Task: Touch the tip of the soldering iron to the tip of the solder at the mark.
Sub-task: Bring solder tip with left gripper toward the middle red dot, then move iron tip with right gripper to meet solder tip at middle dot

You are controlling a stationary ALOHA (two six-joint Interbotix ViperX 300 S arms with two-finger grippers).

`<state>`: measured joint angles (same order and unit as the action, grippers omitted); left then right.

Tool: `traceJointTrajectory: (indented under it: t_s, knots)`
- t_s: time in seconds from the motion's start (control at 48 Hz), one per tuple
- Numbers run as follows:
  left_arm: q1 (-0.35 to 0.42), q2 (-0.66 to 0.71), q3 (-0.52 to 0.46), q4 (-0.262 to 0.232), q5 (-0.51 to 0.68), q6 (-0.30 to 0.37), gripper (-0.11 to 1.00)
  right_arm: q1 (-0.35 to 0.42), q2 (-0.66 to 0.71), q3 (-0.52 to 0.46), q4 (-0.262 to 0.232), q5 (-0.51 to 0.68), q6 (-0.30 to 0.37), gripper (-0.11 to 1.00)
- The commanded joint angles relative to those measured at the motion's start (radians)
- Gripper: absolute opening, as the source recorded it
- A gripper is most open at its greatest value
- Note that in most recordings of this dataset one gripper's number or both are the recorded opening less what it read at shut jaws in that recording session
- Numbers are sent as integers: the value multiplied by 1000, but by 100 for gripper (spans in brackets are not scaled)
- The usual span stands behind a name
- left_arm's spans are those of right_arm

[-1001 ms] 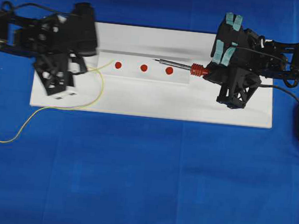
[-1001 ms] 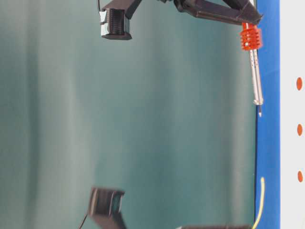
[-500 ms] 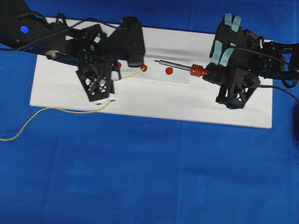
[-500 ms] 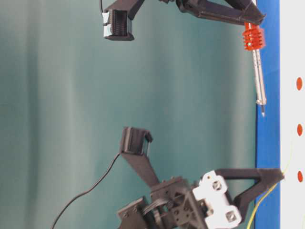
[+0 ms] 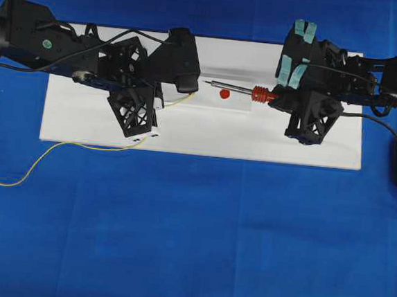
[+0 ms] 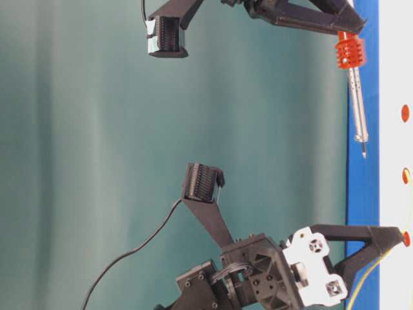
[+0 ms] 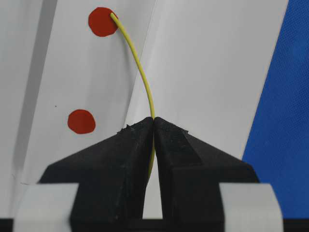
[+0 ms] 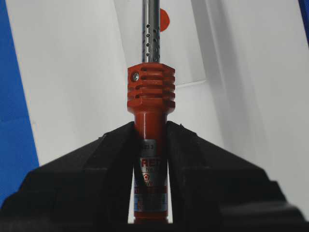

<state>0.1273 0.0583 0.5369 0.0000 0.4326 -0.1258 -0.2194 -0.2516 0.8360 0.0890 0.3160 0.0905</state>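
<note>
The left gripper [image 7: 153, 121], clamped on the yellow solder [image 7: 140, 67], has swung in, its tip now resting on a red mark [image 7: 102, 21] ahead. The right gripper [image 8: 150, 128] is gripping the soldering iron [image 5: 240, 89], whose tip is hanging short, not yet touching.

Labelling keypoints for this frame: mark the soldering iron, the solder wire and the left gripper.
soldering iron [image 8: 150, 91]: right wrist view, on the red ribbed collar.
solder wire [image 7: 139, 66]: left wrist view, mid-span of the yellow strand, beyond the jaws.
left gripper [image 7: 154, 122]: left wrist view, where the shut fingertips meet on the wire.
</note>
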Motion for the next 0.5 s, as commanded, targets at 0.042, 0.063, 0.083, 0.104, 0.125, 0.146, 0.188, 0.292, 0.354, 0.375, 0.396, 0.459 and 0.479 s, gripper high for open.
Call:
traceJointTrajectory:
  t_s: [0.042,0.063,0.083,0.104,0.125,0.146,0.188,0.292,0.354,0.375,0.396,0.459,0.479]
  knots:
    - [0,-23,-3,2,-2,2,2,0,-5,-11,-2,-9,2,6]
    - [0,-23,-3,2,-2,2,2,0,-5,-11,-2,-9,2,6]
    - [0,-25,-2,2,-3,2,2,2,-3,-11,-2,-9,2,6]
    - [0,-25,0,2,-2,2,2,2,-3,-12,-2,-9,2,6]
    - [0,-25,0,2,-2,2,2,2,0,-14,-2,-9,2,6]
    - [0,-25,0,2,-2,2,2,2,0,-14,-2,-9,2,6]
    - [0,-25,0,3,-2,2,2,3,6,-17,-2,-9,3,6]
    - [0,-25,0,3,-2,2,2,6,25,-25,-2,-11,2,6]
    - [0,-25,0,2,-3,2,2,6,38,-32,-2,-12,3,6]
    - [0,-25,0,2,-5,2,2,8,43,-35,-2,-12,3,6]
    - [0,-25,0,2,-5,2,2,8,48,-38,-2,-12,3,6]
    - [0,-25,0,2,-5,2,2,8,63,-48,-2,-14,3,6]
    - [0,-25,-2,2,-3,2,2,6,71,-54,-2,-17,3,6]
